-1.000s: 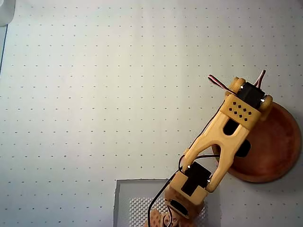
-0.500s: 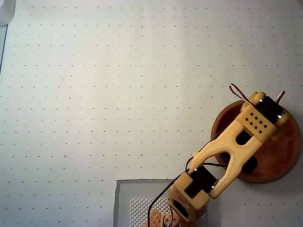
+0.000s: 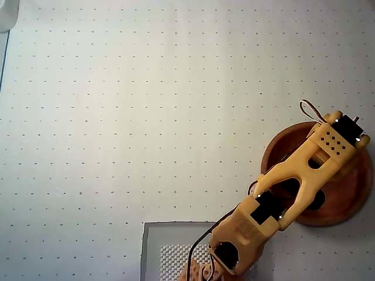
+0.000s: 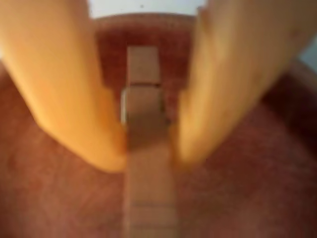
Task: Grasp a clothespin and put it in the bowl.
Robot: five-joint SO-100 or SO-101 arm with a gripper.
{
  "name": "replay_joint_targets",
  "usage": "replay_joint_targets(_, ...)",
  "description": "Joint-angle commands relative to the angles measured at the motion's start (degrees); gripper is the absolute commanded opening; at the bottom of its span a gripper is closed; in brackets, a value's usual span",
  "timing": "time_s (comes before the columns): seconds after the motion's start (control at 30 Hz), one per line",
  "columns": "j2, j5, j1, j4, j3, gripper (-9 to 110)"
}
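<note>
In the wrist view the light-tan wooden clothespin point(image 4: 144, 105) stands lengthwise between my two orange fingers, and my gripper point(image 4: 148, 156) is shut on it. Behind and below it the reddish-brown inside of the bowl point(image 4: 54, 198) fills the picture, blurred and close. In the overhead view my yellow arm point(image 3: 293, 181) reaches from the bottom edge up to the right, its wrist over the bowl point(image 3: 348, 196) near the far right rim. There the fingers and the clothespin are hidden under the wrist.
A white mat with a grid of small dots point(image 3: 117, 117) covers the table. The arm's base stands on a grey square plate point(image 3: 157, 246) at the bottom edge. A pale object point(image 3: 7, 14) sits in the top left corner.
The arm has swung to the right and stretched out, carrying the wrist from above the bowl's upper left rim to over the bowl's inside.
</note>
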State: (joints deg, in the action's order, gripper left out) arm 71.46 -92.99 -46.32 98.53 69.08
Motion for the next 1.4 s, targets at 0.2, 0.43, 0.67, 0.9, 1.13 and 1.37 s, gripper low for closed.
replay_joint_targets(0.2, -5.9, 0.4, 0.6, 0.6, -10.6, -3)
replay_joint_targets(0.43, -11.4, 0.4, 0.5, 0.6, -17.9, -3)
replay_joint_targets(0.67, -14.9, 0.4, 0.4, 0.7, -20.2, -3)
replay_joint_targets(0.9, -15.6, 0.3, 0.5, 0.7, -19.9, -3)
replay_joint_targets(1.13, -17.1, 0.4, 0.4, 0.7, -20.1, -3)
replay_joint_targets(1.37, -18.9, 0.4, 0.5, 0.7, -20.2, -3)
